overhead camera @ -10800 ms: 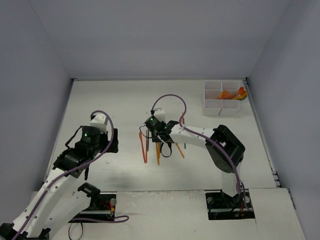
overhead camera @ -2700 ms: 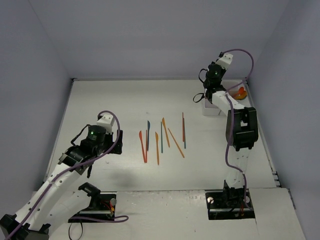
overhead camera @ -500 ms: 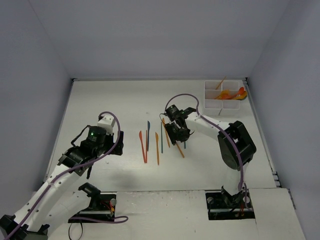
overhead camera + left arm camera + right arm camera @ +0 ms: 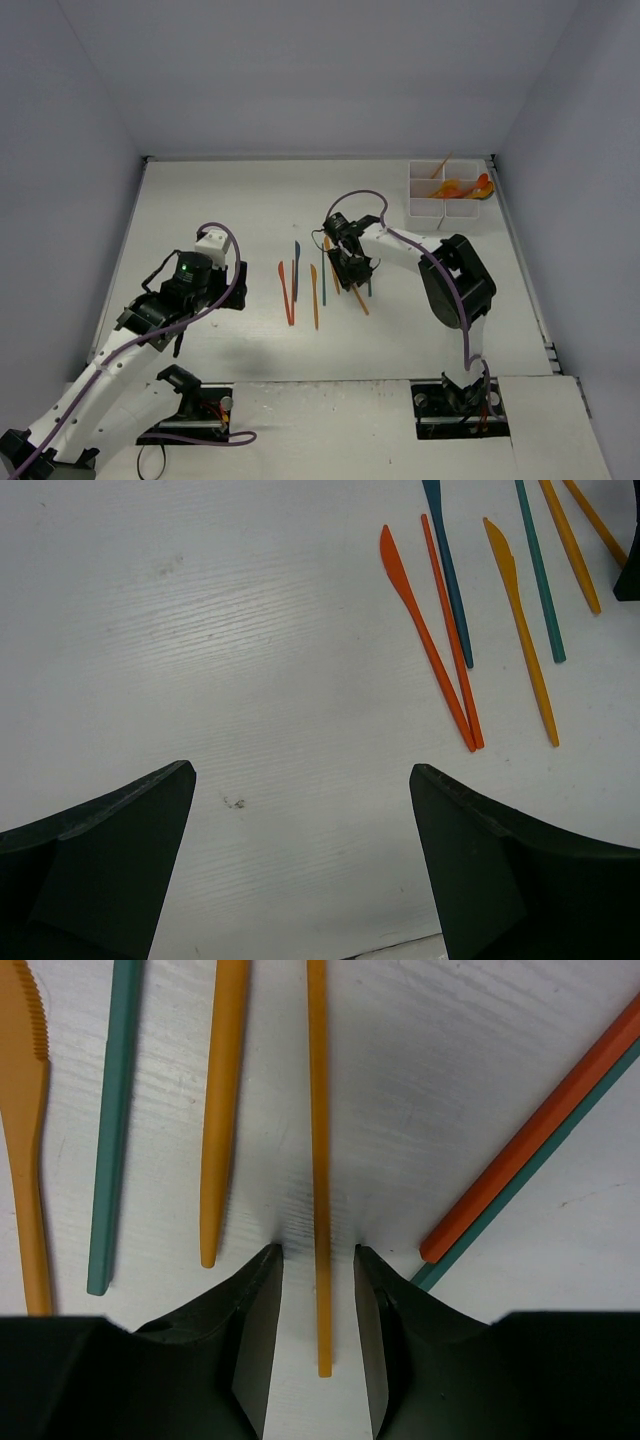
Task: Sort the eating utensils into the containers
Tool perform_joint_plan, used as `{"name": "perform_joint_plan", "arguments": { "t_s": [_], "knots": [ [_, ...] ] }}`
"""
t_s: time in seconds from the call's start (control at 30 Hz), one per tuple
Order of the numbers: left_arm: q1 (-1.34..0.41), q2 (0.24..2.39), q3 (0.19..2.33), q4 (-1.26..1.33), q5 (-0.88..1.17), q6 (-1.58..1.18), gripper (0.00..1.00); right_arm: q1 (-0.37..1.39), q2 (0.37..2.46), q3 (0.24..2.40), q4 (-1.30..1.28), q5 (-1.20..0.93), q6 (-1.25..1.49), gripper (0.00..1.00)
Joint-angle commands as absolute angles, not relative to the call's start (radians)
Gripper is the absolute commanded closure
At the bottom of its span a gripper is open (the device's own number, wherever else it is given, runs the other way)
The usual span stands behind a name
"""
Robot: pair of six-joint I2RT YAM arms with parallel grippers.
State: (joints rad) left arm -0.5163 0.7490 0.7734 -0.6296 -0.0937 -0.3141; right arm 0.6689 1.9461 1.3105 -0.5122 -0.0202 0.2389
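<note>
The right wrist view alone showed the right gripper (image 4: 318, 1250) low over the table, its jaws straddling a thin orange plastic utensil handle (image 4: 318, 1160) with a gap on either side, not yet pinching it. Only the top view showed the white six-compartment plastic tray (image 4: 443, 211) at the far right corner, with orange utensils (image 4: 462, 187) inside. The left gripper (image 4: 300, 780) hung spread wide and empty over the white ribbed table (image 4: 200, 630). Pale grey walls (image 4: 300, 70) enclosed it.
</note>
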Motion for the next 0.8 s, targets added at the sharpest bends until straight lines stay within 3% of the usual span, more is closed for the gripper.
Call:
{"name": "perform_joint_plan", "arguments": {
  "t_s": [0.0, 0.13, 0.33, 0.77],
  "knots": [
    [-0.519, 0.746, 0.802, -0.581, -0.091, -0.294, 0.13, 0.676, 1.957, 1.351, -0.543, 0.028, 0.246, 0.71],
    [-0.520, 0.744, 0.802, -0.581, -0.092, -0.294, 0.13, 0.676, 1.975, 1.354, -0.545, 0.032, 0.247, 0.79],
    [-0.520, 0.738, 0.802, -0.580, -0.095, -0.291, 0.13, 0.676, 2.002, 1.358, -0.546, 0.032, 0.236, 0.99],
    [-0.520, 0.732, 0.802, -0.582, -0.102, -0.291, 0.13, 0.520, 1.780, 1.643, -0.538, 0.179, 0.206, 1.00]
  ]
}}
